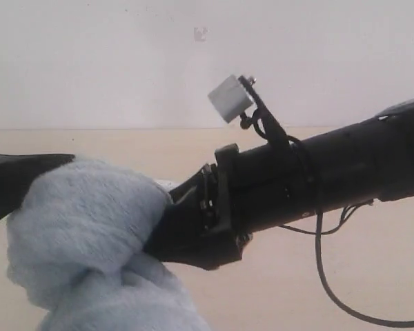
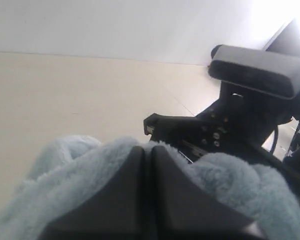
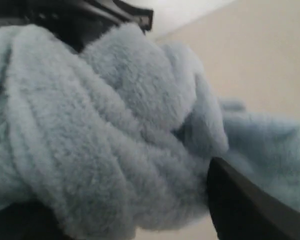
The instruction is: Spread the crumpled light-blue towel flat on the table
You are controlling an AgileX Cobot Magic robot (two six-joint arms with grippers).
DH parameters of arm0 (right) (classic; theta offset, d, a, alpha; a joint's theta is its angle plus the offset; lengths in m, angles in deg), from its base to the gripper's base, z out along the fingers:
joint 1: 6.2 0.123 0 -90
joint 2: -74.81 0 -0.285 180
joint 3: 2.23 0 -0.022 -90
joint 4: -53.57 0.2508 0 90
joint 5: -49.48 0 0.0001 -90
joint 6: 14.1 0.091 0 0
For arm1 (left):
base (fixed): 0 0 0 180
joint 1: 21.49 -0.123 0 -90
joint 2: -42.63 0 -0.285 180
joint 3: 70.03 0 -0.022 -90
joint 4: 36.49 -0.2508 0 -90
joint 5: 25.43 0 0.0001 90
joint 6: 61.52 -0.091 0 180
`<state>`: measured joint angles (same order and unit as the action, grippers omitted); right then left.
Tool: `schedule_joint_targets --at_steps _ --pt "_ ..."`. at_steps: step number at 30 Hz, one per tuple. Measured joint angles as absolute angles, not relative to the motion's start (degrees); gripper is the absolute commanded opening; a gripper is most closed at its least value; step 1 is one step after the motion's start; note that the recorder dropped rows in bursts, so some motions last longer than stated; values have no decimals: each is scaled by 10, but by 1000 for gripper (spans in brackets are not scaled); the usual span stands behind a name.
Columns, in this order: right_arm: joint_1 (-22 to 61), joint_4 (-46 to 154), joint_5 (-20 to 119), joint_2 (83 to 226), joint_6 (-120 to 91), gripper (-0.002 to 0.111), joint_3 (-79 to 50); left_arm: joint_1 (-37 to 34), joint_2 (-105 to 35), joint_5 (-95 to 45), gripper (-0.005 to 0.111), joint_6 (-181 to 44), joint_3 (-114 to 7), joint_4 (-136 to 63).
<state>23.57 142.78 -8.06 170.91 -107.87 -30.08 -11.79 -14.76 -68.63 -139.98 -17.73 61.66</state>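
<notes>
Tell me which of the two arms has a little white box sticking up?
The right arm, carrying the white box; the left arm shows none.

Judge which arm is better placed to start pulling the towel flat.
Left, probably: the left tool is pinched shut on the towel, bare table beyond it. The right tool is buried in the bunched folds, so its grip cannot be confirmed.

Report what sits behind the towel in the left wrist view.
Behind the towel rises the right arm's black wrist with its grey camera, then the table. Where that arm enters the cloth is covered.
</notes>
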Motion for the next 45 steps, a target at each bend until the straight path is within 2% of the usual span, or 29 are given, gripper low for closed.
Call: schedule_joint_targets --at_steps 8,15,16,19,25,33,36,40,45 --pt "236 1209 35 1689 -996 58 -301 -118 -156 -668 4 -1376 -177 570" --pt "249 1044 78 1580 -919 58 -301 -118 -217 -665 4 -1374 -177 553" --pt "270 1025 92 1560 -912 58 -301 -118 -222 -663 4 -1374 -177 553" --pt "337 970 151 1544 -905 71 -301 -118 -234 -663 4 -1374 -177 550" --pt "444 790 275 1558 -858 70 -301 -118 -253 -669 4 -1374 -178 545" --pt "469 643 308 1600 -825 70 -301 -118 -255 -708 4 -1371 -178 523" --pt "472 630 296 1606 -824 65 -301 -118 -255 -709 4 -1371 -178 521" --pt "495 615 294 1611 -824 50 -301 -118 -255 -711 4 -1371 -178 519" --pt "517 602 298 1648 -824 49 -301 -118 -255 -717 4 -1371 -178 517"
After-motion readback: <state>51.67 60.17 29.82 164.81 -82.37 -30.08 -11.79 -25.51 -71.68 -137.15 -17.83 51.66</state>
